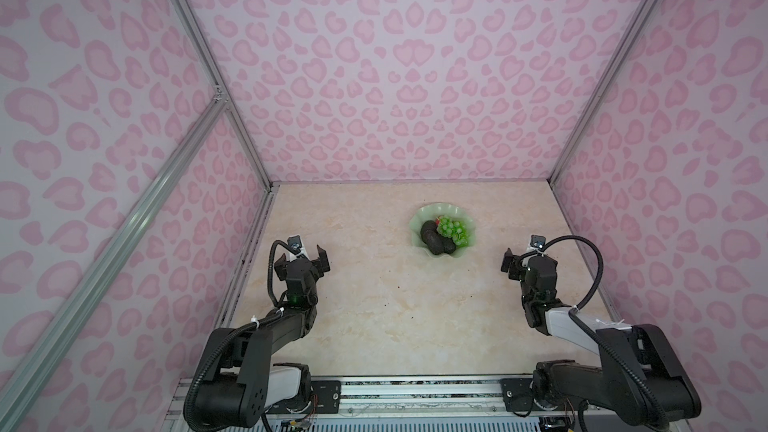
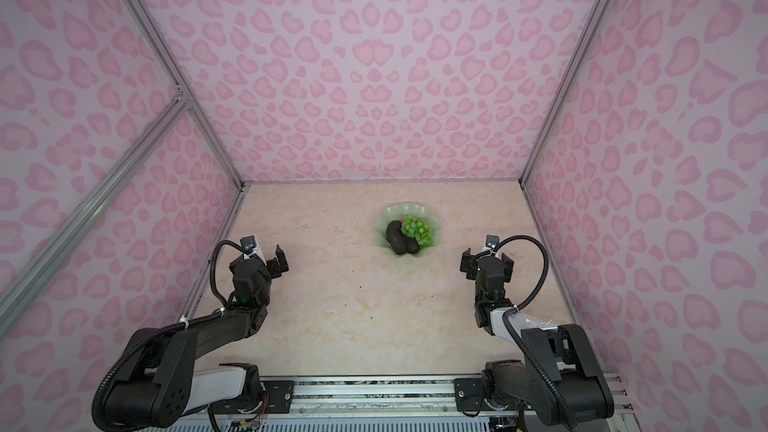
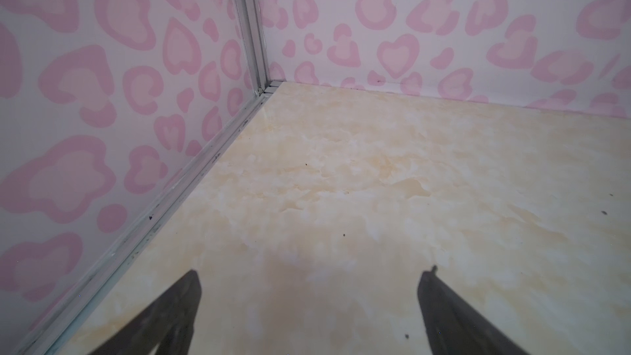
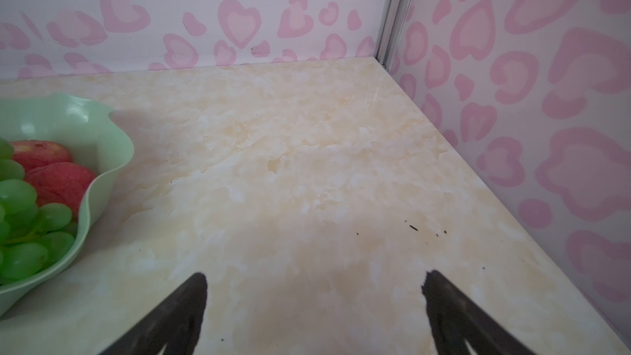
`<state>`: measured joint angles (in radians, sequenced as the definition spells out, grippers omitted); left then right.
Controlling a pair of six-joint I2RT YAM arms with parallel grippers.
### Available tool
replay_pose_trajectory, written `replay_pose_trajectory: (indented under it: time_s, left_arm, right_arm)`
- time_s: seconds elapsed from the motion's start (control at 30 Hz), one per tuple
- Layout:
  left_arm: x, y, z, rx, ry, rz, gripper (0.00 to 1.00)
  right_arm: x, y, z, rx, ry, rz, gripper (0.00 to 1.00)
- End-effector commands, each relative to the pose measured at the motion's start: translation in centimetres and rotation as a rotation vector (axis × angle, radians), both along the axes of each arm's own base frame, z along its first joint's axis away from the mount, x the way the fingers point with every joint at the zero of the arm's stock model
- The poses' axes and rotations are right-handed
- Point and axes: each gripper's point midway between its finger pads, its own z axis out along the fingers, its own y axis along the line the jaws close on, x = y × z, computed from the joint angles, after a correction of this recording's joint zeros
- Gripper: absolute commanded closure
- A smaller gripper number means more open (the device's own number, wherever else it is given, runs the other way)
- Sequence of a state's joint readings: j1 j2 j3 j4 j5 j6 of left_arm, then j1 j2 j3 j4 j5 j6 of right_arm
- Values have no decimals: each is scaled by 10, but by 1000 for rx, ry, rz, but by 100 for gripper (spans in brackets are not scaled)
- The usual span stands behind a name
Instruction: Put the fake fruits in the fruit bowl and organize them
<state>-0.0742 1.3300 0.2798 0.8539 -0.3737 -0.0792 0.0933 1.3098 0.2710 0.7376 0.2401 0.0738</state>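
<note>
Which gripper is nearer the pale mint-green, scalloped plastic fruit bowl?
Right. The right gripper sits close beside the mint-green fruit bowl, on its right in both top views. The left gripper stands farther off, to its left.

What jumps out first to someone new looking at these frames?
Pink heart-spotted walls box in the cell on three sides. Toward the back of the marbled table sits the mint fruit bowl, piled with green grapes, dark avocados and red fruits. The left pincer and right pincer hang open and empty, flanking it nearer the front.
</note>
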Motion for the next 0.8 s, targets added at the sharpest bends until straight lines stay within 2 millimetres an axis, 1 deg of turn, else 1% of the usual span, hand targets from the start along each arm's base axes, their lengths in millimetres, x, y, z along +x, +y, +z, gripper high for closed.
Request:
replay_pose_trajectory:
  time_s: [0.0,0.03,0.1,0.2,0.27,0.37,0.53,0.7,0.73,0.77]
  left_arm:
    - [15,6,4,-31,-70,-9,1]
    - [20,7,-1,-35,-60,-12,2]
    - [17,7,-1,-43,-59,-13,1]
    - [19,7,-1,-42,-57,-14,2]
    - [19,7,-2,-42,-55,-14,2]
    - [19,7,-2,-40,-53,-15,2]
    - [19,6,-1,-34,-52,-13,2]
    - [19,7,-2,-34,-50,-13,3]
    - [19,6,-2,-35,-50,-13,2]
    - [20,7,-2,-34,-50,-13,2]
  right_arm:
    - [13,-1,29,-42,-119,15,1]
    - [14,-2,28,-46,-130,19,1]
    - [15,-5,23,-40,-148,12,1]
    - [19,-5,8,-37,-143,19,1]
    - [22,-5,9,-47,-178,21,1]
    - [19,-9,4,-38,-120,-8,1]
    - [20,-10,7,-36,-151,-16,1]
    - [21,-10,4,-38,-117,-15,1]
    - [21,-13,5,-43,-122,-31,1]
    - [13,-28,8,-40,-143,-136,1]
